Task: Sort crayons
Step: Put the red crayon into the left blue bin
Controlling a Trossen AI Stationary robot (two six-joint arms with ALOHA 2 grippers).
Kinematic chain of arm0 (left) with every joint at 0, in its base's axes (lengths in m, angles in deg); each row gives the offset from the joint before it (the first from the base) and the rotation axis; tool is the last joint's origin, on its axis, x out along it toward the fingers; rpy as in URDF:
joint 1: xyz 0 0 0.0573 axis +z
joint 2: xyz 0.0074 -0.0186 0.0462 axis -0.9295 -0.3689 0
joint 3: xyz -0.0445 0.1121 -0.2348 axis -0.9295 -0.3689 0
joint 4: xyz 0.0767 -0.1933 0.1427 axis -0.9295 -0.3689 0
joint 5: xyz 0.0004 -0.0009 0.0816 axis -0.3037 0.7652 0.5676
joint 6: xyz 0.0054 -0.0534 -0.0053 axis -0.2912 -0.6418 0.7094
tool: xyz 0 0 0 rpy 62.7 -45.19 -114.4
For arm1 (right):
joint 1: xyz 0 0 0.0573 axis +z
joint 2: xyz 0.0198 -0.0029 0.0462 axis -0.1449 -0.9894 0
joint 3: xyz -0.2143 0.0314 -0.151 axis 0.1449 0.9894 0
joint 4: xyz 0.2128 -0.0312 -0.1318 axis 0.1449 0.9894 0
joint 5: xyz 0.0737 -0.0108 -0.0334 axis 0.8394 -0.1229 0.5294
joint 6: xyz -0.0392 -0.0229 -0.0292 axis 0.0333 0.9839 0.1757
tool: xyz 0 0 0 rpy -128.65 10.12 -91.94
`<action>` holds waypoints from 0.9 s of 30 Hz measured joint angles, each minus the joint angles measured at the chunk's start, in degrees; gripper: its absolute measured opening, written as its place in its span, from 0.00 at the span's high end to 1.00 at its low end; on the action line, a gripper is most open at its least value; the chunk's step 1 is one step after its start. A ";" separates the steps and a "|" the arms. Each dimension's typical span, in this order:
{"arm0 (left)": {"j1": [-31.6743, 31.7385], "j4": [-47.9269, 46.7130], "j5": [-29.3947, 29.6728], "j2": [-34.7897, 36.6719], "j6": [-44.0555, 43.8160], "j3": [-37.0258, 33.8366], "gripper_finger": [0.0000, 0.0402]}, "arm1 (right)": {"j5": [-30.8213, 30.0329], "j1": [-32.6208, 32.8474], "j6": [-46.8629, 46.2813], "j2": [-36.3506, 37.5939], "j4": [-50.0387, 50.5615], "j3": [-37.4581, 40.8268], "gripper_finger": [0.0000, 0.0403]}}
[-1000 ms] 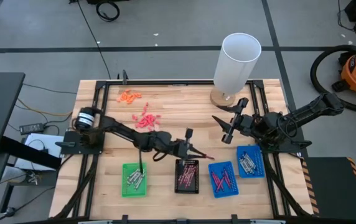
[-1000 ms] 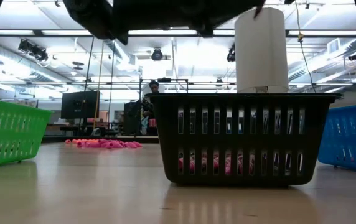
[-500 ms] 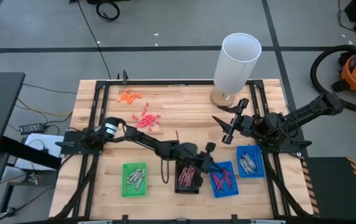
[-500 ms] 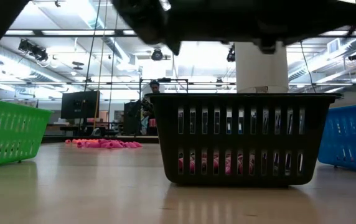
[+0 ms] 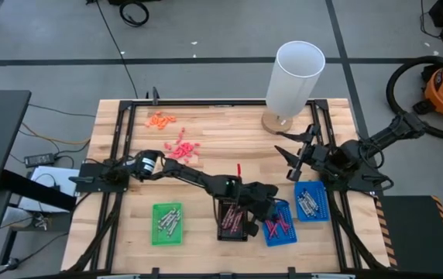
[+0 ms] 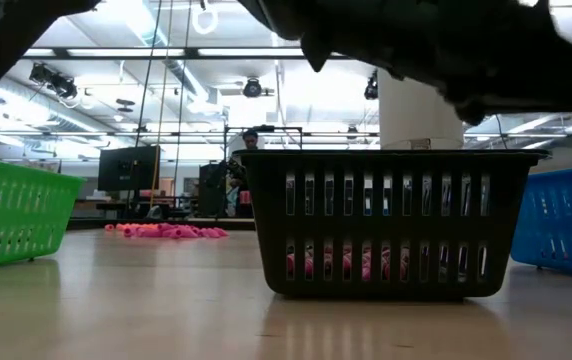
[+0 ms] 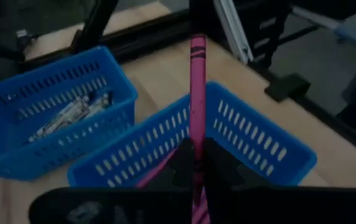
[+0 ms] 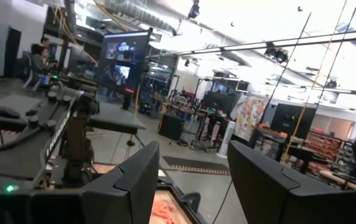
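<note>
My left gripper (image 7: 197,165) is shut on a pinkish-red crayon (image 7: 197,93) above a blue tray (image 7: 246,143) that holds pinkish-red crayons. In the high view this gripper (image 5: 268,205) reaches across the black tray (image 5: 233,219) to that blue tray (image 5: 277,223). A second blue tray (image 5: 310,201) holds silvery-grey crayons. A green tray (image 5: 167,223) also holds silvery-grey ones. A pile of loose pink crayons (image 5: 181,149) lies on the wood. My right gripper (image 5: 295,159) is open and empty, raised at the table's right side; its wrist view (image 8: 193,180) looks out into the room. My left gripper pinches the crayon's near part (image 7: 197,152) between its two fingers. The crayon lies along the fingers and sticks out well past their tips. The fingers slant down toward the table's near right corner. The crayon is lifted clear, above the blue tray's wall.
A tall white cylinder (image 5: 293,81) stands at the far right of the table. A small orange pile (image 5: 160,119) lies at the far left. A black frame (image 5: 206,102) runs round the table. In the low view the black tray (image 6: 386,225) stands in the middle.
My left gripper has gone toward the table's right and near edges with the crayon, from beside the black tray's far right corner to over the blue tray, turning as it went. My right gripper has shifted a little toward the right edge.
</note>
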 joint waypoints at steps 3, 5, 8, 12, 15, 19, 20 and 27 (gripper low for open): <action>0.42 -0.81 -0.26 -0.36 -1.63 0.27 0.97 | 0.06 0.39 0.00 -0.02 -0.14 0.00 0.50; 0.72 -2.16 -0.22 -0.42 -2.31 0.24 0.97 | 0.13 0.41 -0.06 -0.04 -0.18 0.00 0.50; 0.91 -4.41 -0.11 -0.42 -2.88 0.24 0.97 | 0.11 0.41 -0.15 -0.04 -0.26 0.00 0.50; 1.02 -6.50 -0.20 -0.42 -3.02 0.19 0.97 | 0.13 0.37 -0.17 -0.04 -0.47 0.00 0.50; 1.04 -7.83 -0.17 -0.42 -0.95 0.17 0.97 | 0.15 0.37 -0.17 -0.04 -0.44 0.00 0.50; 1.04 -7.83 0.07 -0.42 0.88 0.17 0.97 | 0.15 0.37 -0.20 -0.04 -0.40 0.00 0.50; 1.04 -7.77 0.18 -0.42 1.20 0.17 0.96 | 0.15 0.40 -0.21 -0.04 -0.33 0.00 0.50; 1.04 -7.90 0.26 -0.42 2.64 0.17 0.83 | 0.17 0.91 -0.13 -0.06 -0.07 0.00 0.50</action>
